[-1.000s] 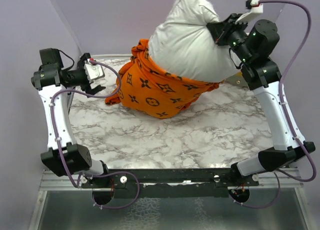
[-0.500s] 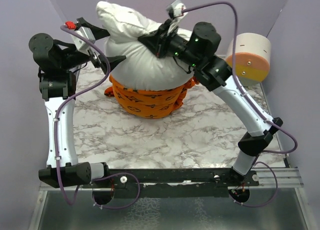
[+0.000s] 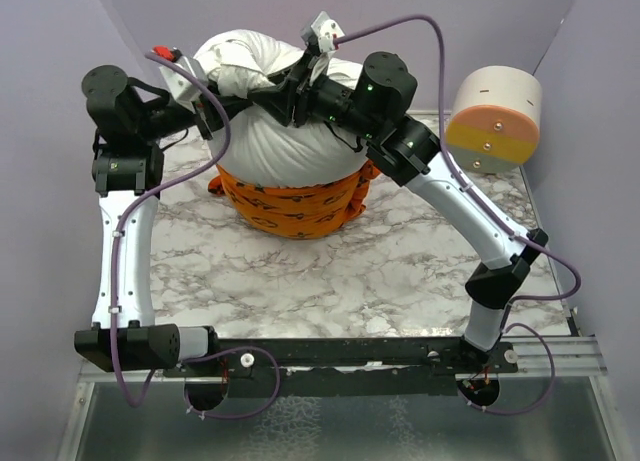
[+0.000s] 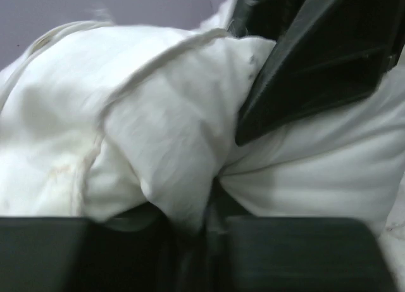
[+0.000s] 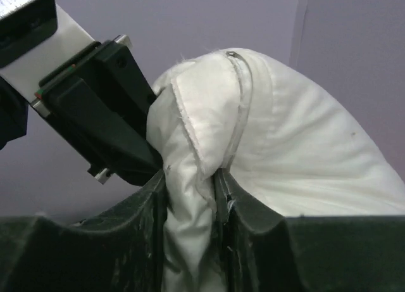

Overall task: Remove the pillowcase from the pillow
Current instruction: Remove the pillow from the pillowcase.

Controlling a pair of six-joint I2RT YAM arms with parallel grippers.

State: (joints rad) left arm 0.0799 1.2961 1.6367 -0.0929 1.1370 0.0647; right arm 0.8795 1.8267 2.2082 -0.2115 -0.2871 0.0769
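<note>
Looking down, only the overhead view shows the large plump white stuffed pillow [image 3: 275, 141] at upper centre, its base in the bunched orange printed fabric pillowcase [image 3: 300, 203]; the right wrist view shows the right gripper [image 5: 193, 184] pinching a pillow seam fold; the left wrist view shows the left gripper [image 4: 196, 225] astride another fold, clamping or not, I cannot tell.

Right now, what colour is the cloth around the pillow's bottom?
The cloth is orange with dark shapes; clearest in top view.

I count one pillow [image 3: 290, 146], one orange pillowcase [image 3: 295, 203], one cylinder [image 3: 492, 116], one table [image 3: 380, 271], and two arms: left arm [image 3: 125, 251], right arm [image 3: 470, 211].
</note>
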